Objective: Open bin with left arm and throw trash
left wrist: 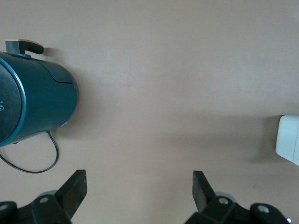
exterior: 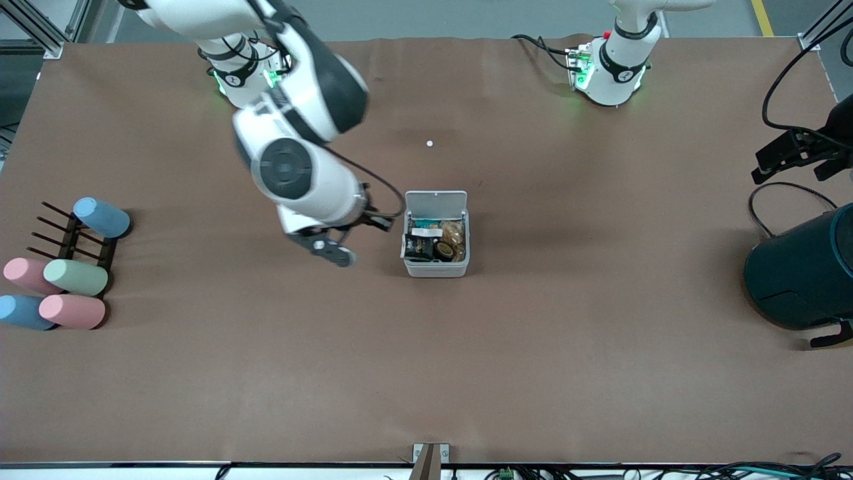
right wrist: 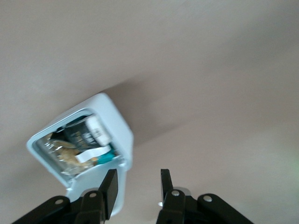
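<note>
Hovering beside the bin (exterior: 436, 233), on its side toward the right arm's end of the table, your right gripper (exterior: 333, 253) held nothing; its 2 fingers (right wrist: 110, 186) stood a little apart with only table between them. The bin sat near the middle of the table (exterior: 426, 373) with its lid (exterior: 436, 203) swung up and open. Trash lay inside: a black wrapper (exterior: 418, 247), a dark ring (exterior: 444, 251) and other scraps you could not make out clearly. Your left gripper (left wrist: 140, 191) waited over bare table at the left arm's end, its fingers spread wide and empty, with the teal container (exterior: 803, 273) nearby.
</note>
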